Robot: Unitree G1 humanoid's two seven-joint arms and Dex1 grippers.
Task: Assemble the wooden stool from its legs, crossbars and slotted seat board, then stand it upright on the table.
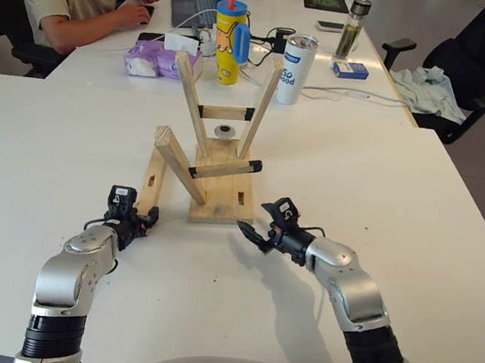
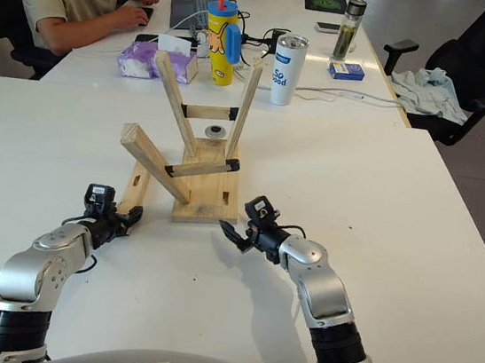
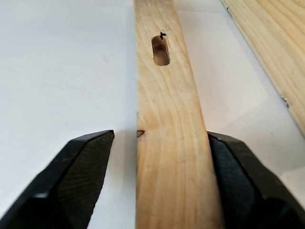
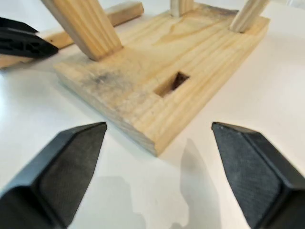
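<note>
Seat board (image 1: 220, 204) lies upside down mid-table with 3 legs stuck in it. The 4th leg (image 3: 171, 143) lies flat just left of the board, and the left gripper (image 3: 161, 138) straddles its near end, spread and not clamped. I'd close squarely on the leg's sides before lifting, then swing it toward the empty slot (image 4: 174, 82). The right gripper (image 4: 159, 126) sits wide apart by that corner, handy for bracing the board.
</note>
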